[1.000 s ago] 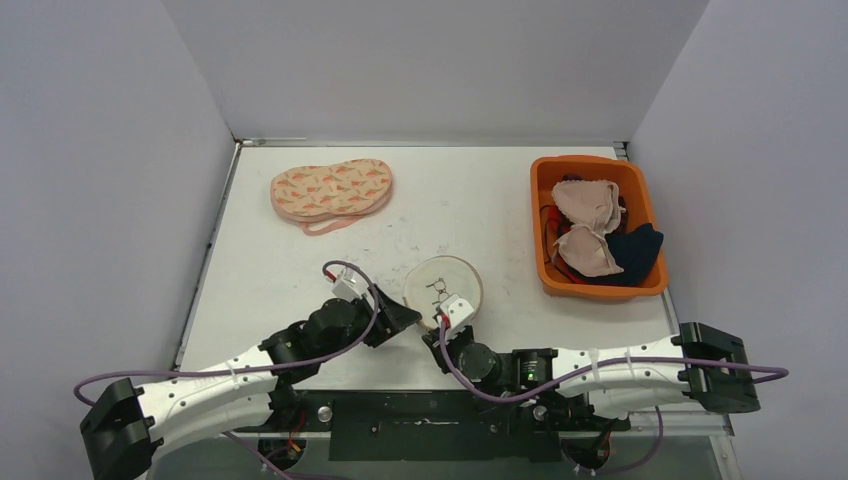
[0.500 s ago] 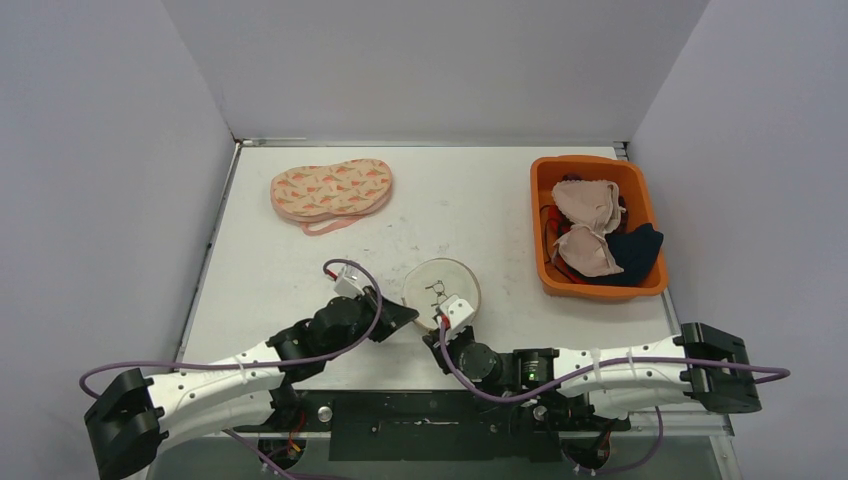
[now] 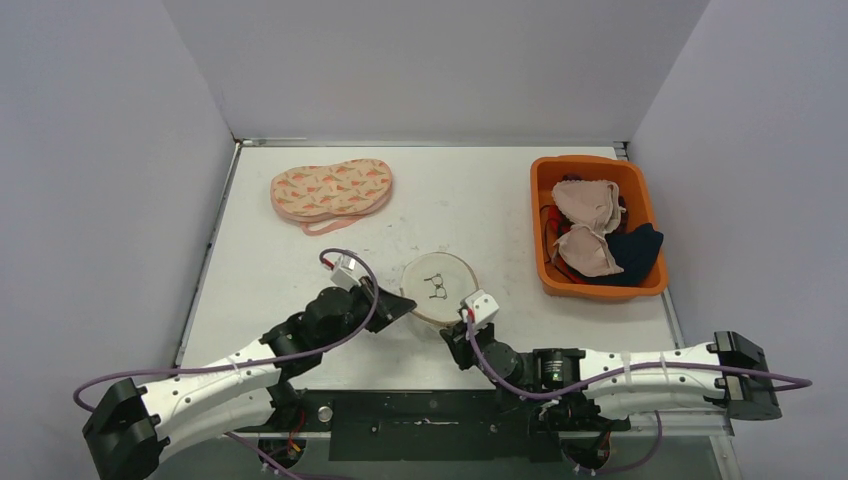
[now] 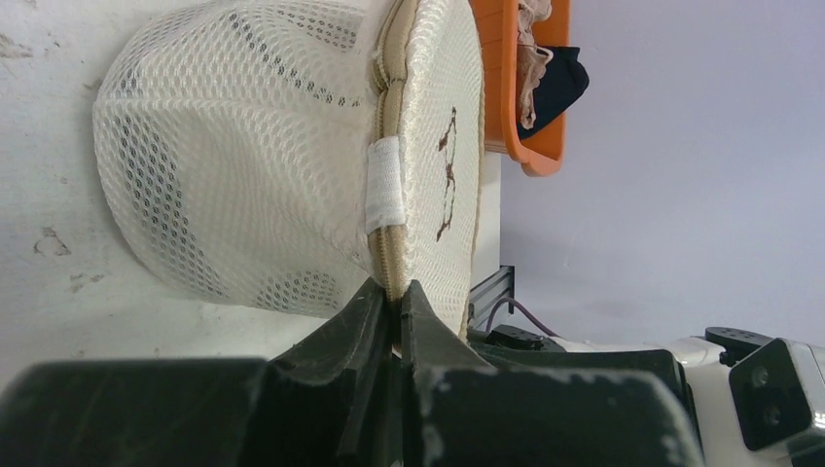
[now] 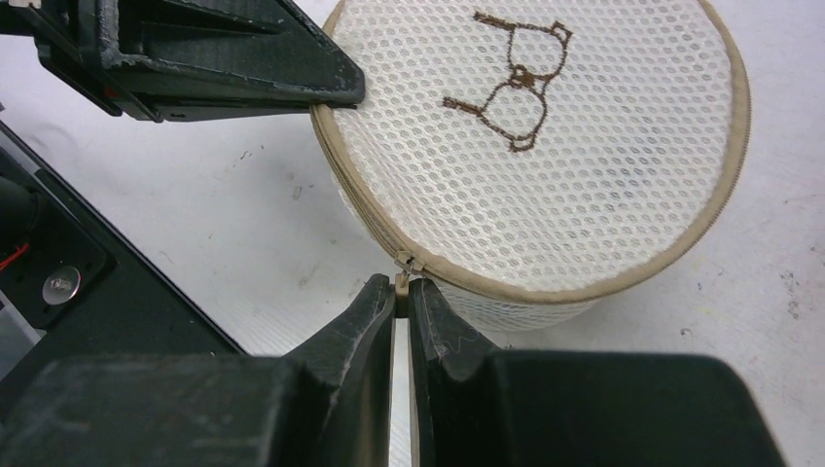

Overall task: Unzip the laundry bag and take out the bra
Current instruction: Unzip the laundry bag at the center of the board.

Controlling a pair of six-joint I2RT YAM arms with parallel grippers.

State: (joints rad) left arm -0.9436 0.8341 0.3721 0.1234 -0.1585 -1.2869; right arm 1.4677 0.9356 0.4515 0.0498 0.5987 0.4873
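The laundry bag (image 3: 437, 285) is a round white mesh drum with a brown bra drawing on its lid, standing at the table's near middle. My left gripper (image 3: 408, 304) is shut on the bag's tan zipper seam (image 4: 391, 255) at its left rim, with the jaws pinching the band (image 4: 394, 298). My right gripper (image 3: 455, 325) is at the near rim and is shut on the small tan zipper pull (image 5: 400, 283). The slider (image 5: 405, 262) sits just above the fingertips. The left fingers (image 5: 243, 70) show at the bag's far-left edge. The bra in the bag is hidden by the mesh.
An orange bin (image 3: 545, 225) at the right holds beige bras and dark clothes. A carrot-print bra (image 3: 331, 190) lies at the back left. Grey walls close in the table on three sides.
The left gripper closed on the bag's seam. The right gripper moved right along the near rim with the zipper pull, and the bag shifted slightly away from the arms.
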